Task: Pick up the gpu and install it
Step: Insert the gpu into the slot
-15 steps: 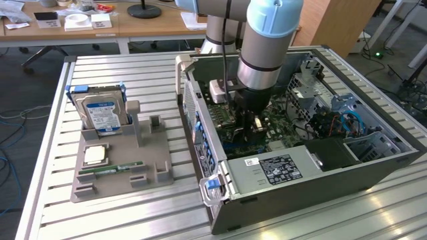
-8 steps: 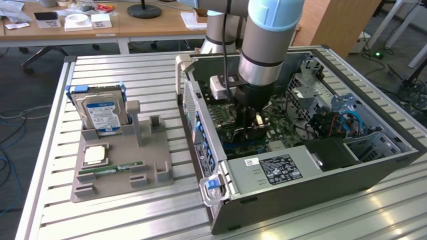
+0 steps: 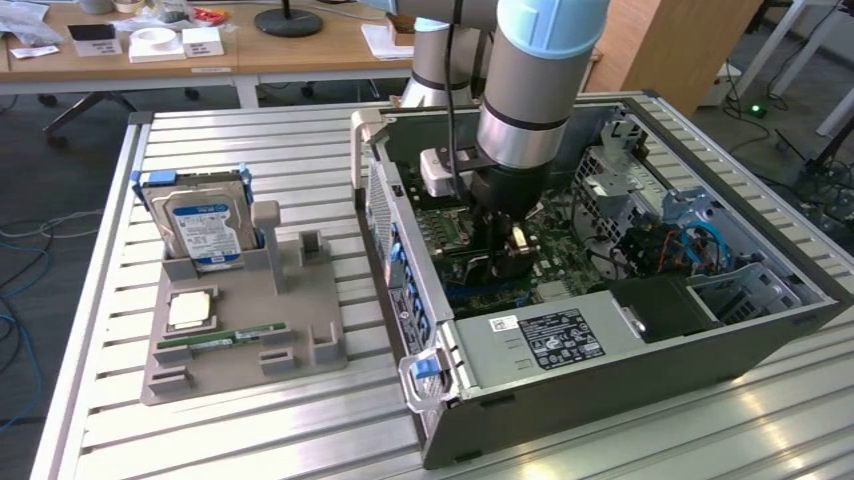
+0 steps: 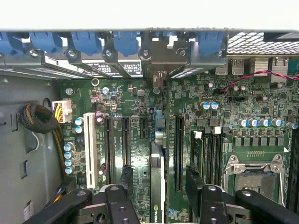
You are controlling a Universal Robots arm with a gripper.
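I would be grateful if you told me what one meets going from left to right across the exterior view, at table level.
hard drive → perforated case wall → gripper, down inside the case → blue cables

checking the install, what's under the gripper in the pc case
The gpu stands edge-on on the green motherboard, between the fingers of the open gripper, untouched by them. Whatever lies beneath the card is covered by it.
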